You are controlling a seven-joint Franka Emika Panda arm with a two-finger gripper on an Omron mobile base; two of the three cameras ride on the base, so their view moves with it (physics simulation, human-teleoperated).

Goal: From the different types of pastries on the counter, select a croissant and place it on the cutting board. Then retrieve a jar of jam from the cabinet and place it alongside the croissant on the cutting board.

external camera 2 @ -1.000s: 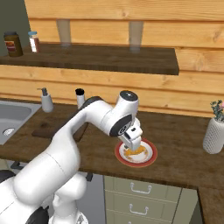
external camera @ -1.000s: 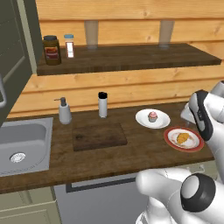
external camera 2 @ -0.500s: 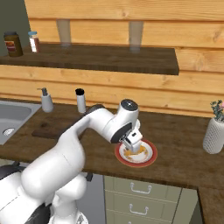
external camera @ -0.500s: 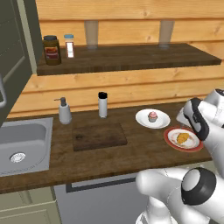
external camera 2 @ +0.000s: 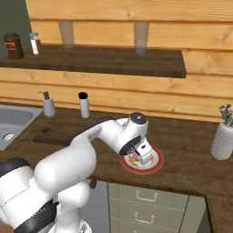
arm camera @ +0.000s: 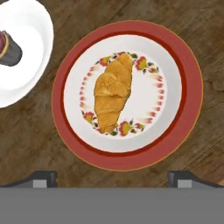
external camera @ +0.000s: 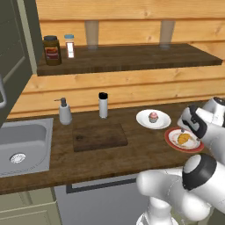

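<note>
Over the last second the arm has sunk toward the red-rimmed plate (external camera: pixel 184 140), so the gripper (external camera 2: pixel 142 152) now hangs low over it, ready for the first pick. In the hand view the croissant (arm camera: pixel 113 91) lies on the plate's middle, ahead of and between the wide-spread fingertips (arm camera: pixel 41 178), untouched; nothing is held. The cutting board (external camera: pixel 99 136) waits well to the left.

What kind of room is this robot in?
It looks like a kitchen: there's a steel sink set in a wooden counter, a cutting board, and a croissant on a plate.
</note>
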